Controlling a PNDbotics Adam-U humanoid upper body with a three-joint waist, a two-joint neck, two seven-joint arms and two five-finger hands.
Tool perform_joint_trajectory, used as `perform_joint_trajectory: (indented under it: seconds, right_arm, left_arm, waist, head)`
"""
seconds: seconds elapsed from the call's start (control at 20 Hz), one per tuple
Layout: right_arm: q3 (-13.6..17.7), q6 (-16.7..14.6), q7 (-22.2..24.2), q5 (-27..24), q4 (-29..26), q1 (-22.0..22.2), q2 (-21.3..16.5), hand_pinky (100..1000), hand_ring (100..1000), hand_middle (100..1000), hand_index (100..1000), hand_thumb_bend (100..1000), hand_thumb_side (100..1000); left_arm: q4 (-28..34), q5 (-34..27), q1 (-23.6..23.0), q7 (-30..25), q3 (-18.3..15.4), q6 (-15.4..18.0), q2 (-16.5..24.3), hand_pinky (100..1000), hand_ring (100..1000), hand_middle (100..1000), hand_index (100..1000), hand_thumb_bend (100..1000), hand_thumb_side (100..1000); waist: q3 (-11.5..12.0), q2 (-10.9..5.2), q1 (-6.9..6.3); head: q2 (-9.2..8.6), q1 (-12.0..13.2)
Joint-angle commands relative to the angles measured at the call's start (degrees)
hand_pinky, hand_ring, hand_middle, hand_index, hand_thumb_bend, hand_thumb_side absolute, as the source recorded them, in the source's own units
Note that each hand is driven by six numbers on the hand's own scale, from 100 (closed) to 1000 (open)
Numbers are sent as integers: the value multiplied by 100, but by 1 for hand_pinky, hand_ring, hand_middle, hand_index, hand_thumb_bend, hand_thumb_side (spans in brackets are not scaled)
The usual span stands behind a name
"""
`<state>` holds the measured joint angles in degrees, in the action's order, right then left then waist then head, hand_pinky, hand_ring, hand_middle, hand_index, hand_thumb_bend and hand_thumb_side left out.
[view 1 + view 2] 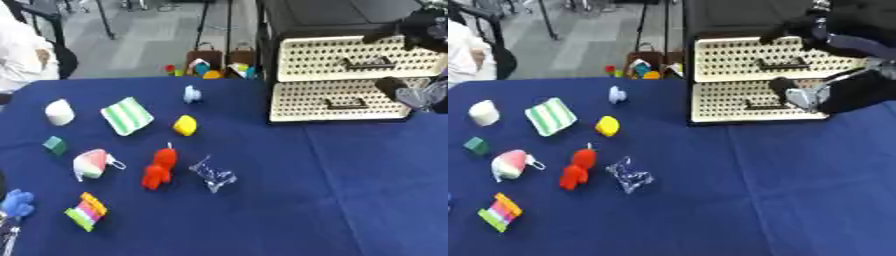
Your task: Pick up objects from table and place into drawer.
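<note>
R hand (815,97) seen at drawer unit (737,65), by lower handle (767,106) | fingers: can't be told | both drawers shut | toys, e.g. red figure (159,167), left of unit, untouched | L hand not seen | risk: handle missed, unit shoved back instead of opened
</note>
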<state>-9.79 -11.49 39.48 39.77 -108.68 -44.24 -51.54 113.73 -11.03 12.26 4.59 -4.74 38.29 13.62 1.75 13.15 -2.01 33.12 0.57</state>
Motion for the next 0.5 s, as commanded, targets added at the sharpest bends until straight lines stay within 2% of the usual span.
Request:
perform_joint_trajectory:
  seconds: [0.05,0.15,0.2,0.3,0.5]
  right_arm:
    - [18,15,105,167,111,-112,-43,474,572,100,906,325,667]
    - [-10,21,105,239,187,-108,-6,445,566,100,899,325,660]
    - [-25,21,106,272,240,-107,13,435,566,911,900,326,653]
    - [-45,14,89,346,334,-106,50,418,566,755,899,332,653]
    - [-39,48,-83,611,463,-110,90,402,574,786,898,340,649]
  left_arm:
    - [86,-14,77,-14,6,-3,77,634,798,750,894,173,843]
    - [86,-11,85,-15,9,-8,71,634,799,750,894,172,846]
    - [86,-10,88,-17,11,-11,68,634,798,750,894,171,847]
    - [86,-8,94,-18,12,-14,63,634,798,749,893,169,849]
    - [86,-7,101,-16,15,-16,56,634,799,749,893,165,854]
  waist:
    - [12,-60,19]
    - [21,-47,24]
    - [25,-42,26]
    - [33,-33,28]
    - [46,-23,27]
  head:
    - [-72,-4]
    - [-76,-9]
    - [-81,-12]
    - [-97,-14]
    - [-124,-30]
